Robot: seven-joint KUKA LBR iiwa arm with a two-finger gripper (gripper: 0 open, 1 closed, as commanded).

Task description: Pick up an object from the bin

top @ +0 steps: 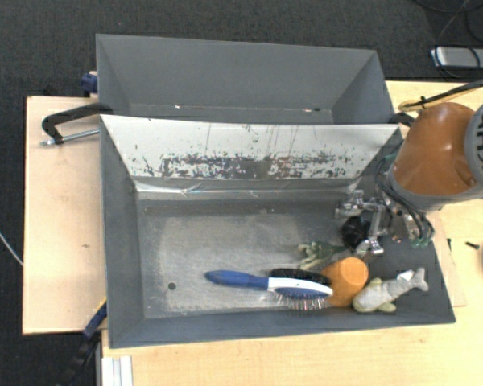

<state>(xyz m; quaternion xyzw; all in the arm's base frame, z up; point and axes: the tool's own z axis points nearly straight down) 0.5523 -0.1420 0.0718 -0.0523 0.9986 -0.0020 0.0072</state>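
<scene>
Dark carpet (pixel 225 6) and a pale wooden table (pixel 266 368), under flat, even light.
The speckled carpet spreads well above the gripper (pixel 376 230) and far to its left. Black cables (pixel 455 2) trail across it up and to the right of the gripper, near a small grey box (pixel 460 56). The table top runs along below the gripper.

Part of a KUKA logo on the arm, no other readable text or labels, no numbers

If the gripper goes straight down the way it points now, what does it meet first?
Probably the small black thing just under the gripper, though depth is unclear; otherwise the bin floor.
</scene>
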